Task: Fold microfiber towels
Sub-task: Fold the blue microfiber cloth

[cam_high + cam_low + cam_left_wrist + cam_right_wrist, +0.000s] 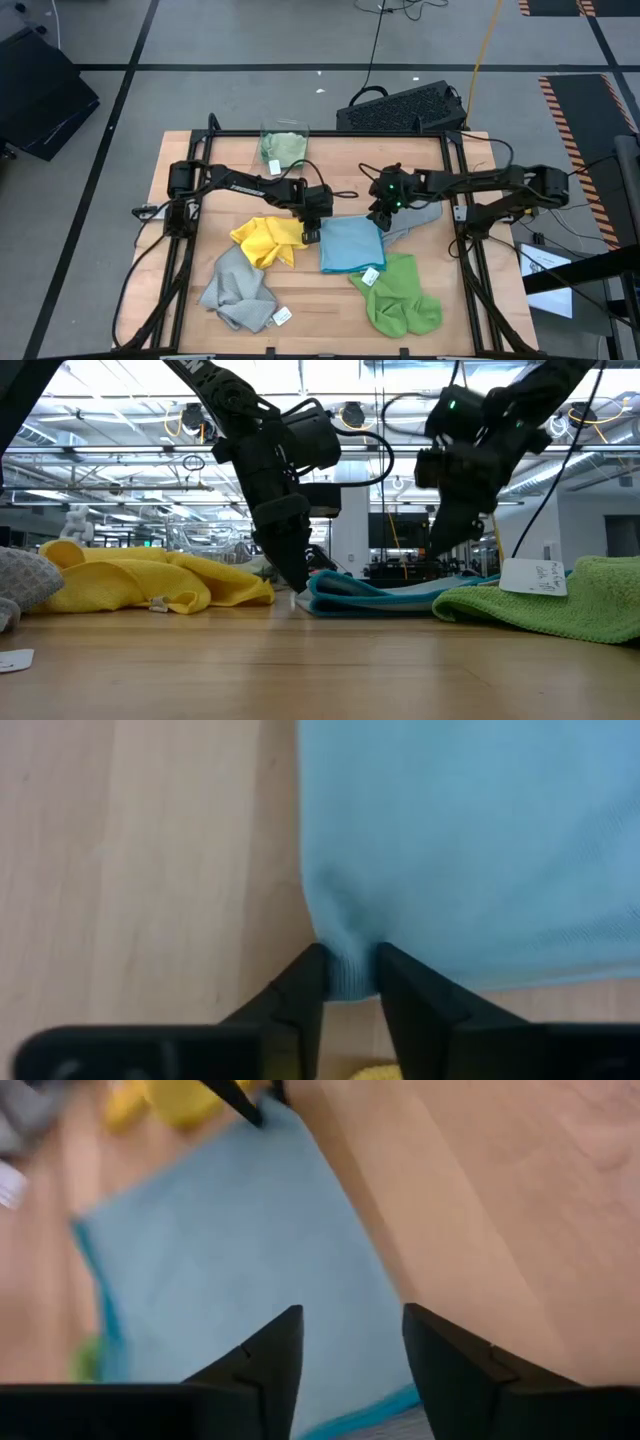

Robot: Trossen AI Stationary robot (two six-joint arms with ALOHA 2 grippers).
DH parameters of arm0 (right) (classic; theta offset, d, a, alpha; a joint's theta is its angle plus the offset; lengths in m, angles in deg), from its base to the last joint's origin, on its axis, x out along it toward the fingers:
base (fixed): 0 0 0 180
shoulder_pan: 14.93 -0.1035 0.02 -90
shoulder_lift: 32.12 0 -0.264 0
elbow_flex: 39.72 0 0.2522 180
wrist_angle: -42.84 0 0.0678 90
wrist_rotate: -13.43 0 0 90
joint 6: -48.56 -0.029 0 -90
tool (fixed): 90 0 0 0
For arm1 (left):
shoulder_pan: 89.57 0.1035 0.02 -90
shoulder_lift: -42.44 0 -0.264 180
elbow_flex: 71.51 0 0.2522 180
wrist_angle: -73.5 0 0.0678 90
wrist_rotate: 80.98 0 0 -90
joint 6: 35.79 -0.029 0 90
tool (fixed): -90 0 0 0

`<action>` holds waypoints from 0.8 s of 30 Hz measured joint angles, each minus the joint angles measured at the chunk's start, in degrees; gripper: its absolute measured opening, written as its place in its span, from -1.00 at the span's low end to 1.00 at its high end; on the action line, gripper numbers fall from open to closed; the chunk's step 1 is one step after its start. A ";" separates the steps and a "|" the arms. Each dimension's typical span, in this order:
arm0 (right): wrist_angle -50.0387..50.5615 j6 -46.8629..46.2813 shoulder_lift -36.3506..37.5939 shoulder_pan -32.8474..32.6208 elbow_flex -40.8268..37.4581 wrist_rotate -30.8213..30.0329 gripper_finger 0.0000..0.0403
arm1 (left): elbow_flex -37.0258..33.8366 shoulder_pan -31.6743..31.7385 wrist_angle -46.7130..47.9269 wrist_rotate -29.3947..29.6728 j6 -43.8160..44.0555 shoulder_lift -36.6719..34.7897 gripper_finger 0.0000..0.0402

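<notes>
Blue towel point(350, 245) lies flat at table centre between both grippers; left gripper point(348, 982) pinches its far-left corner, while right gripper point(352, 1342), jaws spread, seems just above its right edge.

High view: overhead, straight down, whole table point(200, 150) plus floor around. Low view: tabletop height, level across into the room, close to the blue towel point(370, 596). Left wrist view: very close, looking down on the blue towel point(470, 850) edge. Right wrist view: close above it point(230, 1250) too. All four views share the blue towel point(350, 244).
</notes>
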 joint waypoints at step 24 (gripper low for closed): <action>-7.33 15.53 -10.32 5.02 -5.11 5.47 -0.37 | -0.04 -0.31 -1.68 3.90 -2.40 0.30 -0.92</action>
